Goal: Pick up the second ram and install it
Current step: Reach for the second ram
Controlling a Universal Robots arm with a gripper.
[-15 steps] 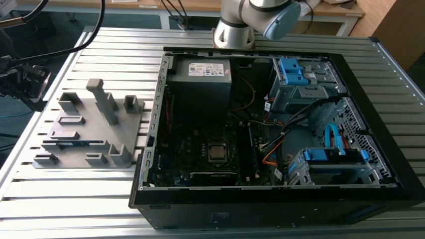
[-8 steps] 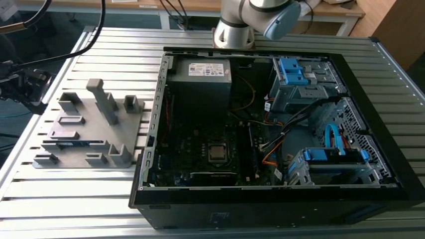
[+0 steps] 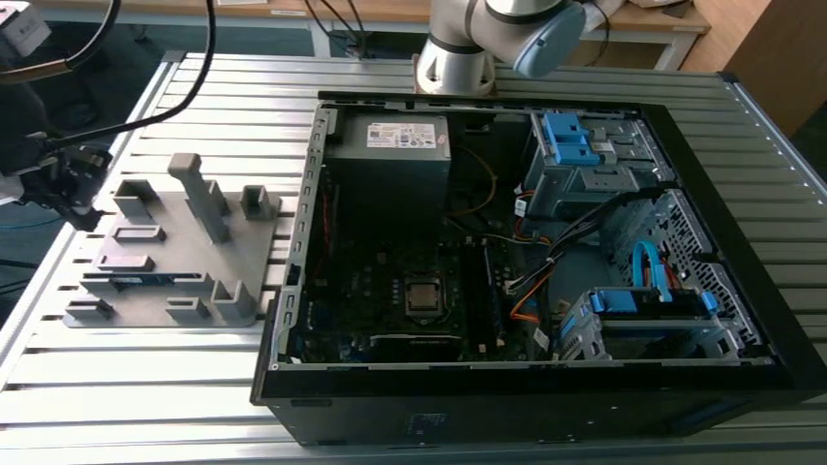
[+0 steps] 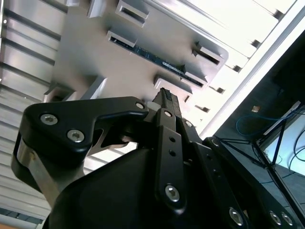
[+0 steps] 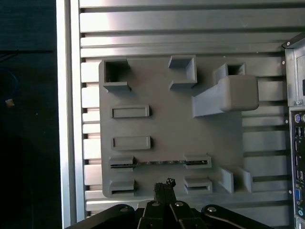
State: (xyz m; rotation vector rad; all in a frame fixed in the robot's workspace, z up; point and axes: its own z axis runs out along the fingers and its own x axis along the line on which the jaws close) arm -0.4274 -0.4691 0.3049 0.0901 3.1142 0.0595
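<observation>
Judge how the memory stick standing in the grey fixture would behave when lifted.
The second ram is a thin, narrow board: probably stiff and light. It stands on edge, held at its ends by fixture blocks, so once freed it would likely tip flat.

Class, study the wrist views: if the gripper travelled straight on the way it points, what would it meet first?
Most likely the grey fixture plate, at or just beside the second ram lying in its slot. The gripper sits slightly off that stick, and depth is unclear.
</observation>
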